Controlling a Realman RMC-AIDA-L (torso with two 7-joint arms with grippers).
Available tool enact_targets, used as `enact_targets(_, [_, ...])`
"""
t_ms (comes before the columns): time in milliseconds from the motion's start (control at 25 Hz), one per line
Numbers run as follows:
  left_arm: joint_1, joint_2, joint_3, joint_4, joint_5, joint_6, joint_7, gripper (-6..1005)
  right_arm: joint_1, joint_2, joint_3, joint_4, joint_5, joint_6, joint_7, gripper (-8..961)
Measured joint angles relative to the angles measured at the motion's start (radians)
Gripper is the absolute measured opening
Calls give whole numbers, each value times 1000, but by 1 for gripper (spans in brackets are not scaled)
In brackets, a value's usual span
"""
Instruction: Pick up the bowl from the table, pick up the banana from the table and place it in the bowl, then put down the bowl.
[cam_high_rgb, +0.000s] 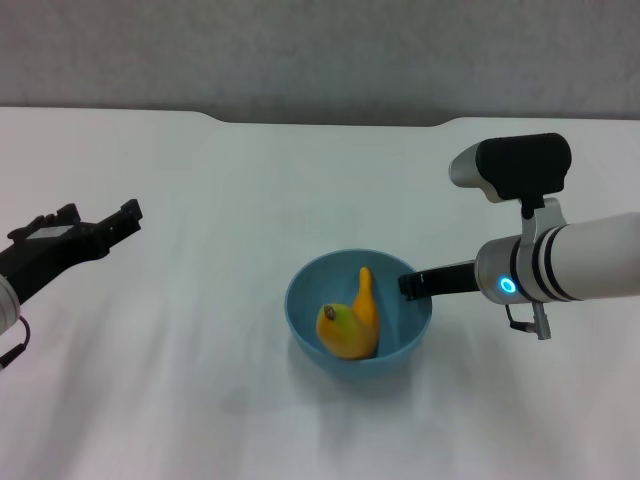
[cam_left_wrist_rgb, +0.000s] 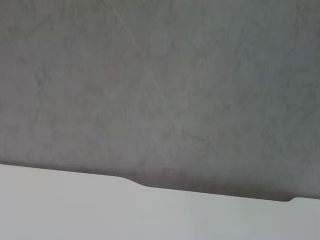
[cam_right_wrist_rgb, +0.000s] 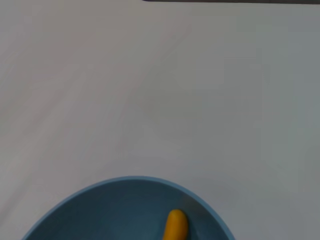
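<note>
The light-blue bowl (cam_high_rgb: 360, 368) sits low at the middle of the white table (cam_high_rgb: 200, 180). The yellow-orange banana (cam_high_rgb: 352, 325) lies inside it, one end leaning up the far wall. My right gripper (cam_high_rgb: 408, 284) is at the bowl's right rim, shut on it. The right wrist view shows the bowl's rim (cam_right_wrist_rgb: 100, 210) and the banana's tip (cam_right_wrist_rgb: 175, 226). My left gripper (cam_high_rgb: 120, 222) is open and empty, far to the left of the bowl, above the table.
The table's far edge has a shallow notch (cam_high_rgb: 330, 122), also in the left wrist view (cam_left_wrist_rgb: 215, 192), with a grey floor beyond. Bare white tabletop lies all around the bowl.
</note>
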Motion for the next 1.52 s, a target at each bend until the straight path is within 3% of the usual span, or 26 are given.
enact_targets(360, [-1,-1,0,0,0,-2,3,895,-18,0,-2,2,2,-17,-30,41])
enact_targets(680, [2,-2,0,0,0,0,6,894,-52,-1,-14,51,1,-32,-40,314])
enact_targets(1000, [11,-2,-8,12,0,2,8,894,-198,-11,63,257,-41,-3,-98,645])
enact_targets(1320, [17,-3,-41,35,-4,3,47,894,-379,-8,190,446,-150,-31,-159,844])
enact_targets(1520, [4,-4,-52,99,-138,5,197,893,-445,-4,156,475,-153,-172,-251,840])
